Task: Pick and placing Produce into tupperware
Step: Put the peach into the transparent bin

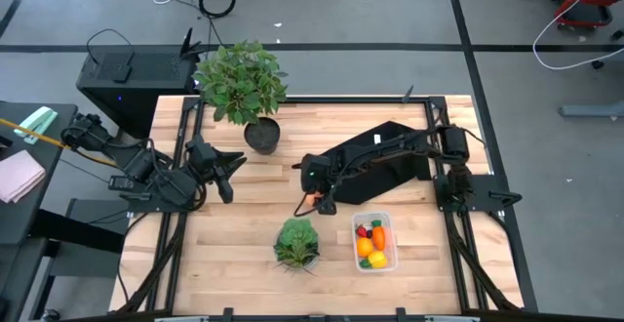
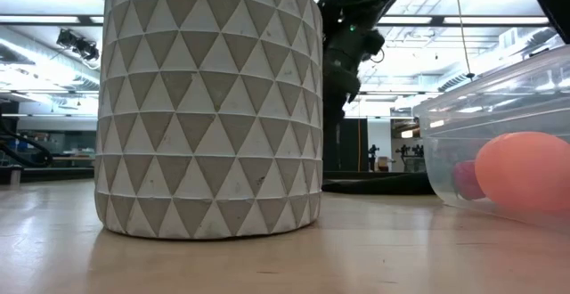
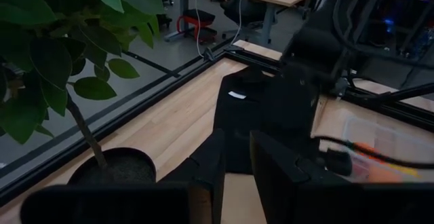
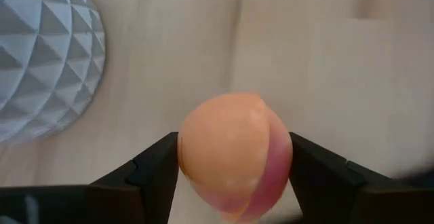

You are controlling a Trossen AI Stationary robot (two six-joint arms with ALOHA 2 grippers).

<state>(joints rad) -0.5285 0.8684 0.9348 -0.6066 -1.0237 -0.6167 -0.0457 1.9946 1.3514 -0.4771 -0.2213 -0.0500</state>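
Overhead, right pincer point(image 1: 314, 203) partly hides its clamped peach ball point(image 4: 234, 155) — left pincer's point(image 1: 222, 171) state unclear.

- The pale peach-coloured ball point(image 4: 234, 157) blushes pink on one side.
- The pot point(image 2: 209, 107) is grey-white with a triangle pattern.
- The desk point(image 1: 234, 244) is light wood.
- The tupperware point(image 1: 374, 262) is clear, showing red, orange and yellow produce point(image 1: 372, 246).
- The lettuce head point(image 1: 296, 241) is green.

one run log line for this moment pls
right gripper: closed on peach ball above table | left gripper: idle by potted plant | tupperware: holds produce
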